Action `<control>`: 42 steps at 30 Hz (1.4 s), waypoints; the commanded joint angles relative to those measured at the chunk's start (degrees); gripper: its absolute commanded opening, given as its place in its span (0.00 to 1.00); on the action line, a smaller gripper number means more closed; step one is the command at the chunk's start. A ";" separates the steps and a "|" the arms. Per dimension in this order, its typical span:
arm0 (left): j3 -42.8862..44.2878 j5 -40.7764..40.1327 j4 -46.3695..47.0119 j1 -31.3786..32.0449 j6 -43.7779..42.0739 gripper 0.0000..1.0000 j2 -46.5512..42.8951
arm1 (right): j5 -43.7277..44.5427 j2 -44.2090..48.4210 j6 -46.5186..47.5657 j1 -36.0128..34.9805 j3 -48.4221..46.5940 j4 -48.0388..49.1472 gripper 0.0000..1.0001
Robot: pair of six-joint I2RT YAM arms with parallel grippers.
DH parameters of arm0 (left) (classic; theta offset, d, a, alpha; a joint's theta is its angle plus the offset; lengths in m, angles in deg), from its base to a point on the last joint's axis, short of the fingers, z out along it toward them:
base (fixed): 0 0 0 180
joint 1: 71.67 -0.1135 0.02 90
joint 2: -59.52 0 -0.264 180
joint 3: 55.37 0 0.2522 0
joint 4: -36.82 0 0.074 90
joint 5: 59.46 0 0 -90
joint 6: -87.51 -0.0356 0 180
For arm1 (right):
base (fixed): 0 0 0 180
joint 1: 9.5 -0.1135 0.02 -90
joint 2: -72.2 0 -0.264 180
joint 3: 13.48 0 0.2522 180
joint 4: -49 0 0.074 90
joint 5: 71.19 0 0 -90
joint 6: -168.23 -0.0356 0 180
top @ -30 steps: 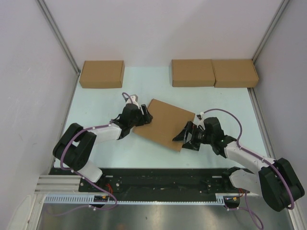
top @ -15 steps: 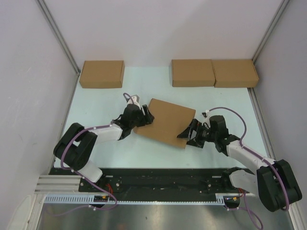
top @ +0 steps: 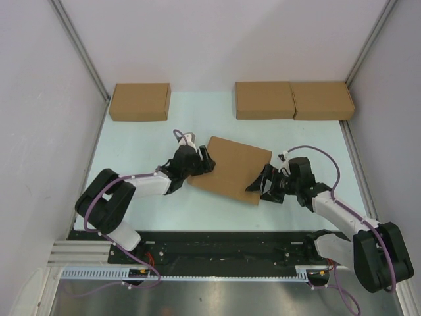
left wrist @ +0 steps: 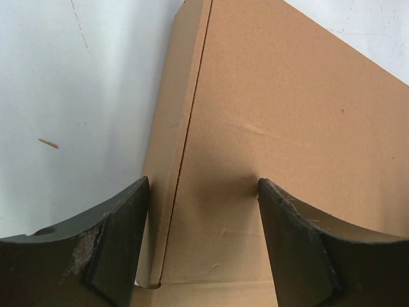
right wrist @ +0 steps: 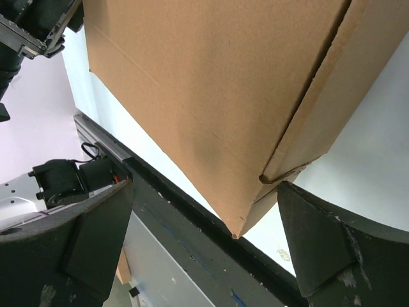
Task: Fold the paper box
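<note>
The paper box point(top: 230, 168) is a closed, flat brown cardboard box lying skewed on the pale table in the middle of the top view. My left gripper point(top: 204, 162) is partly open, holding the box at the box's left edge. In the left wrist view its fingers point(left wrist: 115, 243) straddle the side fold of the box point(left wrist: 275, 109), and the gripper point(left wrist: 203, 185) holds the box by that edge. My right gripper point(top: 257, 186) is open at the box's near right corner. In the right wrist view the gripper point(right wrist: 206, 188) has that corner of the box point(right wrist: 211, 83) between its spread fingers, with gaps on both sides.
Three smaller closed cardboard boxes sit along the back: one at the left point(top: 139, 101) and two side by side at the right point(top: 264, 100) point(top: 323, 100). Grey walls stand on both sides. A black rail point(top: 197, 240) runs along the near table edge.
The box has slid a little to the right. My left gripper followed it to the right, and my right gripper drew back to the right along the near corner.
</note>
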 commanded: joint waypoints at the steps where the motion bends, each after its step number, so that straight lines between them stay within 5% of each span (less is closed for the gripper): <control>1: -1.21 6.57 -2.32 3.65 3.85 0.72 1.13 | -0.63 1.37 -0.88 -2.15 -1.36 1.82 1.00; 23: -1.56 6.04 -3.12 4.09 2.97 0.72 0.25 | -8.18 -0.74 -13.02 -2.95 0.84 15.18 1.00; 32: -1.21 6.04 -3.21 4.09 2.79 0.72 0.25 | -8.89 0.05 -8.98 -3.12 -0.39 8.25 1.00; 42: -1.65 4.46 -3.82 4.09 2.44 0.72 0.16 | 3.14 3.92 2.35 -3.12 -4.77 -5.80 1.00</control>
